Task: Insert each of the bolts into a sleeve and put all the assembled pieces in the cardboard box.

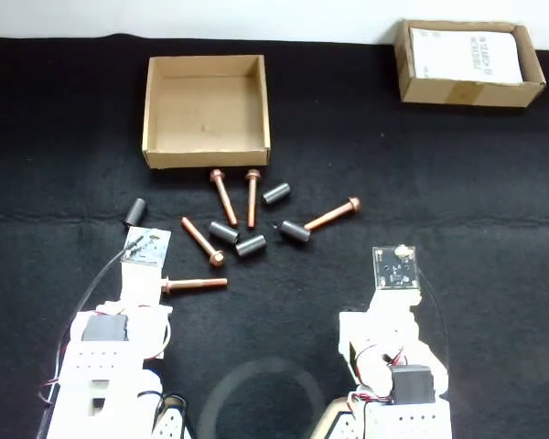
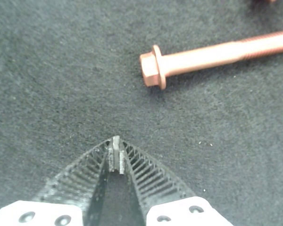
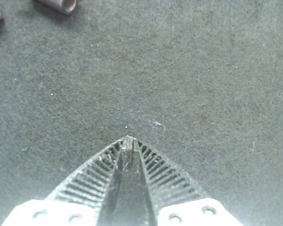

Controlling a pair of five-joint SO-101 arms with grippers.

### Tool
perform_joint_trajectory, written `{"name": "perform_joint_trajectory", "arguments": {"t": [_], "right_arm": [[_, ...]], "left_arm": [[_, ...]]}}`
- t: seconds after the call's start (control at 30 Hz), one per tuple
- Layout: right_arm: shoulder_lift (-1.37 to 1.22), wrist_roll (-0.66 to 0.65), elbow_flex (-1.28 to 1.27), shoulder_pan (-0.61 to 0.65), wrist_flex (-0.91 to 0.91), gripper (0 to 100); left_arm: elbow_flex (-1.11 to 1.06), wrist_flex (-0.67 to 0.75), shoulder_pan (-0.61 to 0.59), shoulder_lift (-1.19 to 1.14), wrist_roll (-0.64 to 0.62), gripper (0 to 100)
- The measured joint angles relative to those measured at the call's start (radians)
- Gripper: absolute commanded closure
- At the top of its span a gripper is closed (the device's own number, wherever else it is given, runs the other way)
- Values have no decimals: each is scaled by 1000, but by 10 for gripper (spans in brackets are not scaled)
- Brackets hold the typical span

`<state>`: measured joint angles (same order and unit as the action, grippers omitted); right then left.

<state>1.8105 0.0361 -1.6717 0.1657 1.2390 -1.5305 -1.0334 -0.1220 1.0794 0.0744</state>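
Black cloth (image 1: 476,229) covers the whole table. On its far side stands the open cardboard box (image 1: 206,157), and its bare brown floor shows from wall to wall; all the task pieces lie outside of it, on the cloth. A second cardboard box (image 1: 467,92) sits well apart at the far right corner, with a white printed sheet (image 1: 465,53) lying flat inside.

The two white arms are at the near edge, the left arm (image 1: 110,352) and the right arm (image 1: 398,366), both bent low over the cloth. The left gripper (image 2: 115,157) has its jaws pressed together tip to tip with nothing between them. The right gripper (image 3: 128,151) is closed in the same way and also holds nothing.

Five copper bolts lie flat. The nearest bolt (image 1: 195,284) is just beside the left gripper, with its head toward that arm. The other four bolts (image 1: 252,197) are scattered between the arms and the cardboard box. Four short dark sleeves (image 1: 251,245) are mixed among them, and a lone sleeve (image 1: 134,212) lies off to the left, near the left arm's wrist.
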Motion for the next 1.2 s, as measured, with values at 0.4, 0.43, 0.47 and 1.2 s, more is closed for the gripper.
{"name": "perform_joint_trajectory", "arguments": {"t": [0.4, 0.43, 0.47, 1.2], "right_arm": [[0, 0, 0, 0, 0, 991], [0, 0, 0, 0, 0, 991], [0, 0, 0, 0, 0, 991], [0, 0, 0, 0, 0, 991]], "left_arm": [[0, 0, 0, 0, 0, 991], [0, 0, 0, 0, 0, 991], [0, 0, 0, 0, 0, 991], [0, -2, 83, 0, -2, 991]]}}
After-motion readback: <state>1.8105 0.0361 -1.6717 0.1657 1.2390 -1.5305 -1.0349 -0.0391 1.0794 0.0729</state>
